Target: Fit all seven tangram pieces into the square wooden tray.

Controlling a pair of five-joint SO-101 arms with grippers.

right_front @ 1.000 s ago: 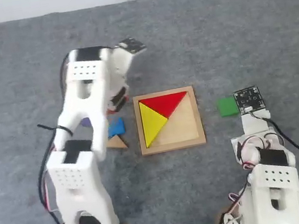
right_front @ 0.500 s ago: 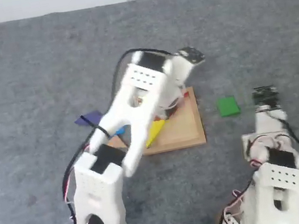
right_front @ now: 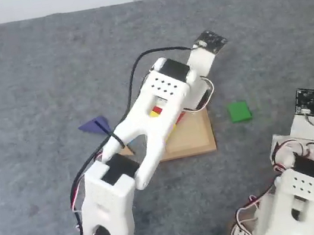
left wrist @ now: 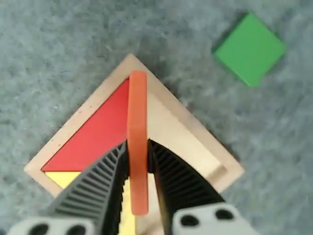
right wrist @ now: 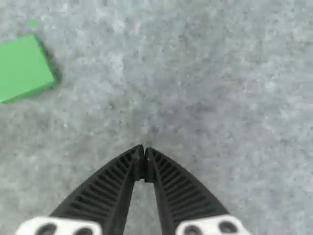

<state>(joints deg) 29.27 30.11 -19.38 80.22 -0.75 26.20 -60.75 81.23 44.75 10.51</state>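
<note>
Two arms sit on grey felt [right_front: 19, 86] in the high view, the left arm [right_front: 160, 102] slanting over the square wooden tray [right_front: 198, 137], a green square [right_front: 239, 111] beside it. Left wrist view: the left gripper [left wrist: 138, 147] pinches a flat orange piece [left wrist: 138, 112] edge-on above the tray's red triangle [left wrist: 93, 139]. Right wrist view: the right gripper [right wrist: 143, 152] hangs over felt, jaws pressed together, empty.

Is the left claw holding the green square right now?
No, the left claw grips an orange piece over the wooden tray; the green square lies on the carpet.
</note>
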